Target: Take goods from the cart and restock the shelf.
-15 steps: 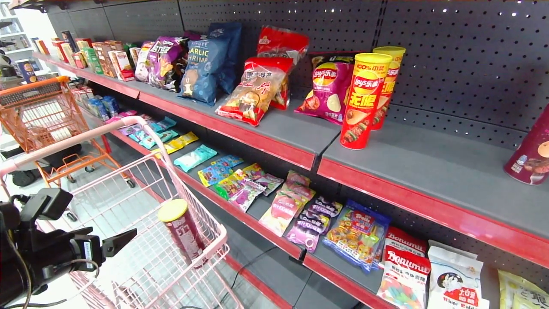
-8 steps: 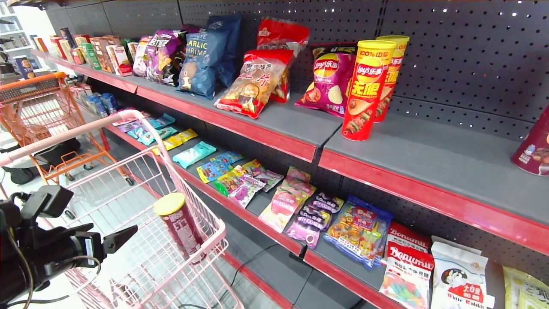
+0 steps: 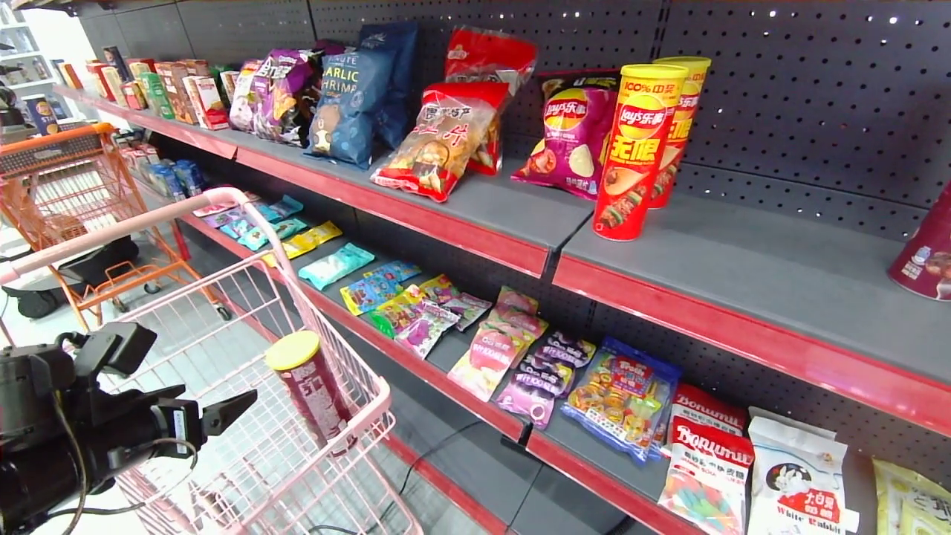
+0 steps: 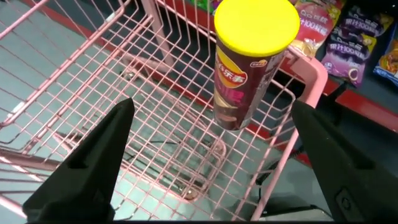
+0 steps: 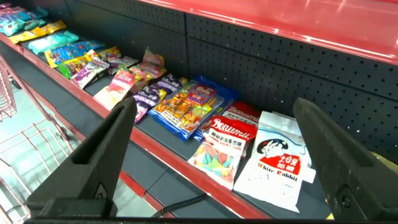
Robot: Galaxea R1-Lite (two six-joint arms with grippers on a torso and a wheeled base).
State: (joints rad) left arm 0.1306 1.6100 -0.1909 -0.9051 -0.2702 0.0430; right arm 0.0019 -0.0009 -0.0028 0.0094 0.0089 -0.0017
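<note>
Just ahead of the released left pincer point(image 3: 206, 365), head view, a maroon cylindrical chip can with yellow lid point(image 3: 310, 394) stands in the pink wire cart point(image 3: 356, 435). Left wrist view: centre both fingers around its body before closing. Right wrist view: right pincer point(image 5: 214, 102) spread, empty

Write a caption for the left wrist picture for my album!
The open left hand hovers over a maroon chip can with yellow lid in the pink wire cart.

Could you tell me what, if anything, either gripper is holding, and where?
Nothing: left gripper open, clear of the maroon chip can; right gripper open too.
</note>
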